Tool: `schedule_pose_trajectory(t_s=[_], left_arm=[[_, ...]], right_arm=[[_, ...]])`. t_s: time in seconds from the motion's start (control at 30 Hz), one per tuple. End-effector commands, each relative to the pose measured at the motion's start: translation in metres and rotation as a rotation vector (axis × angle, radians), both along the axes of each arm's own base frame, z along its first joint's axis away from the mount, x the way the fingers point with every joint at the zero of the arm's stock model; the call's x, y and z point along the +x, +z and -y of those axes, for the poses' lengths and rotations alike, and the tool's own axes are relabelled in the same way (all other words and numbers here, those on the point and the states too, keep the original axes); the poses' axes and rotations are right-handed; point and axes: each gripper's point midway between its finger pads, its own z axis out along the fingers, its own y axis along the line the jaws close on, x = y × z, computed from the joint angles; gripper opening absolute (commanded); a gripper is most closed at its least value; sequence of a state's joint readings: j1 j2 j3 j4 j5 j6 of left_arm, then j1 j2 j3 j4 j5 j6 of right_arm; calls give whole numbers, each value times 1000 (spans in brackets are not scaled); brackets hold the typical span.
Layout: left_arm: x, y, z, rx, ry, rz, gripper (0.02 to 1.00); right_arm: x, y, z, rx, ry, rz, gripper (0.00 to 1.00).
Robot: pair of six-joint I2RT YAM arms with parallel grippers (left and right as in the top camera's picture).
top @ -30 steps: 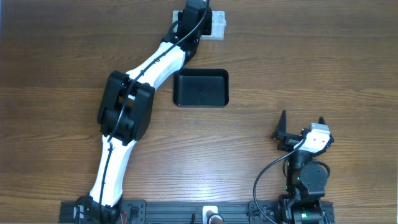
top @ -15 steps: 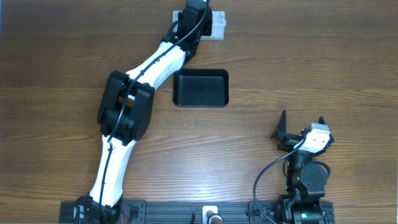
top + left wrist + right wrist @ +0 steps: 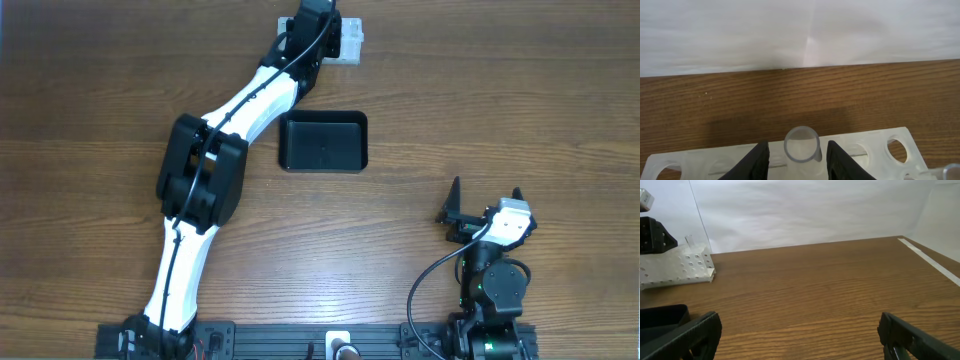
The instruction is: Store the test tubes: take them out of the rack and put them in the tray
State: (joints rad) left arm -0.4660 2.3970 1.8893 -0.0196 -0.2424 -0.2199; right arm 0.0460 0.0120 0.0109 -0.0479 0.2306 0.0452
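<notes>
Nearest the bases, the right gripper [image 3: 487,192] sits low over the table [image 3: 500,100], its jaws spread wide and holding nothing, well apart from the tray [image 3: 323,145] farther out. Beyond the tray stands the rack [image 3: 350,42] with a tube [image 3: 802,146] upright in one hole. The left gripper [image 3: 797,150] straddles that tube, jaws partly open with a slim gap at either side.

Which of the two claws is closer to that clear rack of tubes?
Left. The left gripper is at the rack, its fingers either side of a test tube; the right gripper sits far off, past the black tray.
</notes>
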Motion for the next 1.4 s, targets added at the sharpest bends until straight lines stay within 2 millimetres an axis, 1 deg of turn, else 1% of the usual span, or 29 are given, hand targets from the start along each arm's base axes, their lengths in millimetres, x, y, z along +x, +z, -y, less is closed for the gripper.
schedule_pose_trajectory(t_s=[0.03,0.27,0.57,0.73,0.93,1.13,1.23,1.4], left_arm=[[-2,30,-1,-12,-7,20,380],[-6,39,-4,-7,-7,11,384],[-9,37,-5,2,-6,-5,354],[-10,42,-6,1,-4,-1,290],[-10,42,-6,1,-4,-1,211],[-10,42,-6,2,-4,-1,180],[-10,43,-6,1,-4,-1,148],[-10,53,-7,-5,-4,14,126]], right_arm=[[0,-2,-1,-2,3,-2,991],[0,-2,-1,-2,3,-2,993],[0,-2,-1,-2,3,-2,993],[0,-2,-1,-2,3,-2,993],[0,-2,-1,-2,3,-2,991],[0,-2,-1,-2,3,-2,993],[0,-2,-1,-2,3,-2,991],[0,-2,-1,-2,3,-2,993]])
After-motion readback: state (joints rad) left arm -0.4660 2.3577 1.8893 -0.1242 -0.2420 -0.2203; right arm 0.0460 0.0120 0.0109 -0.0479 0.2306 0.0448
